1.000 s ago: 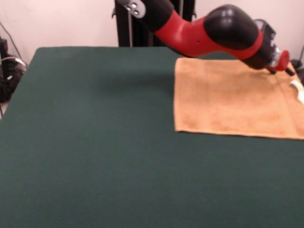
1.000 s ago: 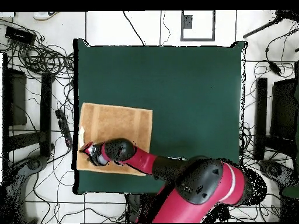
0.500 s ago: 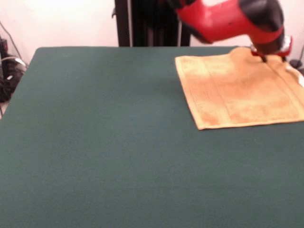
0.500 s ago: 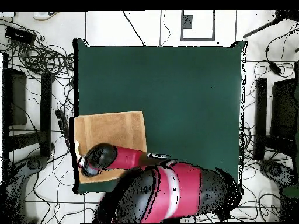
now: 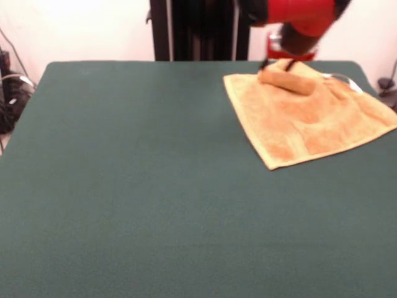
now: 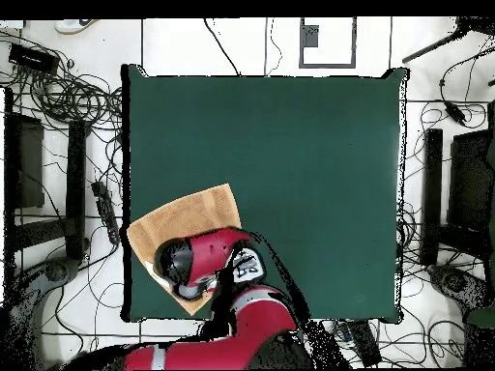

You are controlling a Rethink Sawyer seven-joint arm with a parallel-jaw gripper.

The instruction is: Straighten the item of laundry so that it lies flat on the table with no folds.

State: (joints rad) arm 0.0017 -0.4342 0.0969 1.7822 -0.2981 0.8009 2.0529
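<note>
The item of laundry (image 5: 304,121), an orange-tan towel, lies turned at an angle on the far right part of the green table (image 5: 124,186). Its far edge is bunched into a raised roll (image 5: 286,81), and a white tag (image 5: 343,79) shows near that edge. My gripper (image 5: 278,64) sits right on this roll, wide open. The overhead view has the red arm (image 6: 208,261) covering most of the towel (image 6: 193,214), which lies at the table's (image 6: 290,145) left edge, and the gripper itself is hidden under the arm.
The towel's right corner (image 5: 389,124) reaches close to the table's right edge. Cables (image 6: 68,97) and black stands (image 6: 75,184) crowd the floor beside the table. A black column (image 5: 198,30) rises behind the far edge.
The gripper has swung left along the far edge, dragging the towel with it. The towel has rotated from square to diagonal, and its far edge has bunched into a roll.
</note>
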